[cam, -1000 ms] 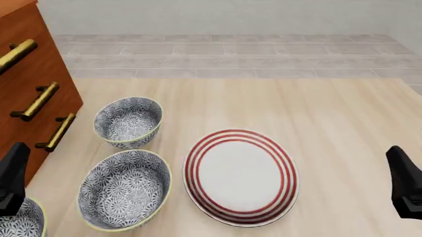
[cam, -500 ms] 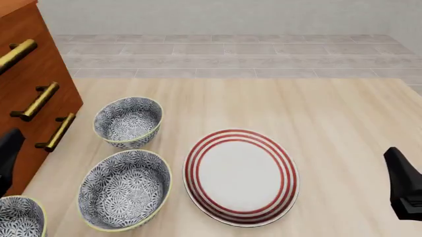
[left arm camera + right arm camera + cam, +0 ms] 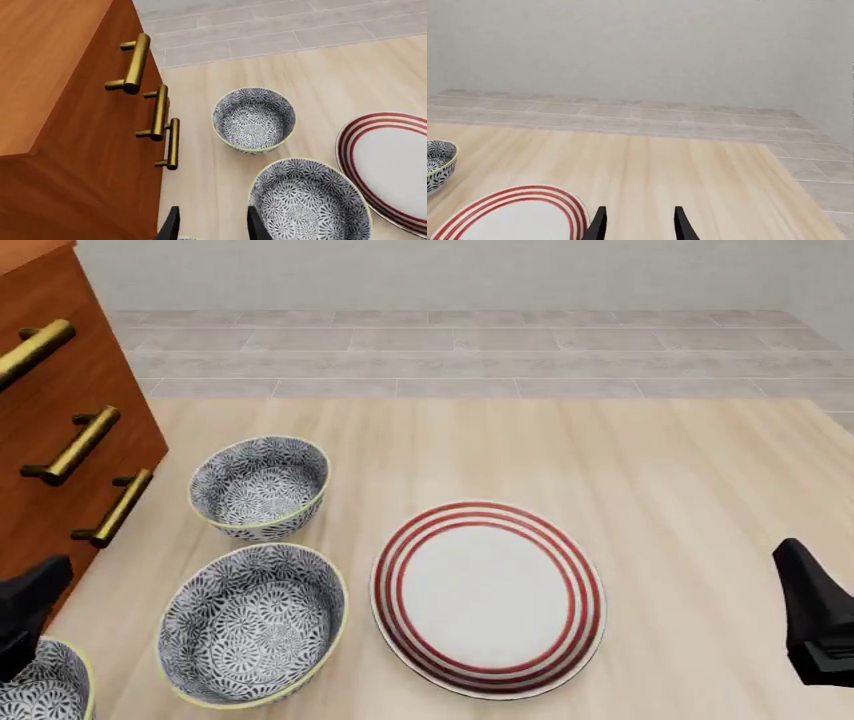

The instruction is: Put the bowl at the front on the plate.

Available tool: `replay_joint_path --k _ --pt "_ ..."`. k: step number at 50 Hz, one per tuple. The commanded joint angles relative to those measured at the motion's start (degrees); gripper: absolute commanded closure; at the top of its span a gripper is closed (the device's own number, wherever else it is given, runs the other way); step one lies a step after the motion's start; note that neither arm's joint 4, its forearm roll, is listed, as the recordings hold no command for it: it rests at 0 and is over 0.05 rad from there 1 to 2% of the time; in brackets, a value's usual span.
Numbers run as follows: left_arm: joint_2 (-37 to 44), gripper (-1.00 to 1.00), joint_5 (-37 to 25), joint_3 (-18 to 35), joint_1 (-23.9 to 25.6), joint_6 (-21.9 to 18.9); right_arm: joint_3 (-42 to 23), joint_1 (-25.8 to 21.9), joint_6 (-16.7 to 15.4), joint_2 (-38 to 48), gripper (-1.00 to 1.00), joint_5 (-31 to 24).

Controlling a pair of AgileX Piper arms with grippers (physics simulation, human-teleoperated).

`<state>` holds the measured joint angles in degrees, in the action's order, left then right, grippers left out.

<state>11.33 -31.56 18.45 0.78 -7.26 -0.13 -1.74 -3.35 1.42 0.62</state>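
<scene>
- Front view: three patterned bowls stand in a row along the left of the table (image 3: 667, 490), beside a wooden cabinet (image 3: 54, 390) with brass handles (image 3: 74, 445).
- The bowl (image 3: 38, 690) at the front sits at the bottom-left corner, partly cut off by the frame edge and partly covered by the left gripper (image 3: 27, 615).
- The middle bowl (image 3: 251, 625) stands just beyond it, and the far bowl (image 3: 259, 485) beyond that, near the cabinet's lowest handle.
- The plate (image 3: 487, 598) lies flat to the right of the middle bowl, just beside it, with nothing on it.
- Left gripper: in the left wrist view its fingertips (image 3: 172, 227) stand apart with nothing between them, above the table near the cabinet front; a sliver of the front bowl's rim shows at the frame edge between them.
- Right gripper (image 3: 817, 625): at the right edge of the table, well apart from the plate; in the right wrist view its fingers (image 3: 680, 225) are spread and hold nothing.
</scene>
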Motion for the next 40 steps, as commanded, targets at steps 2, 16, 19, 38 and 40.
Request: replay_joint_path --k 2,16,19,38,40 --pt "-1.7 -1.00 -6.0 -4.5 0.5 2.0 0.0 -0.1 -0.7 0.4 -1.00 0.2" --pt "-2.9 -1.00 -6.8 -9.6 0.9 4.7 0.1 0.0 -0.6 1.2 -1.00 0.8" --pt "-3.7 -1.00 -8.0 -10.1 0.9 5.2 0.1 0.0 -0.5 1.2 -1.00 0.8" --pt "-3.0 -1.00 -8.6 -13.5 -2.2 5.1 0.1 0.0 -0.9 2.1 -1.00 1.6" --pt "-2.5 -1.00 -8.2 -13.9 -2.2 5.4 0.1 0.0 -0.9 2.4 -1.00 1.8"
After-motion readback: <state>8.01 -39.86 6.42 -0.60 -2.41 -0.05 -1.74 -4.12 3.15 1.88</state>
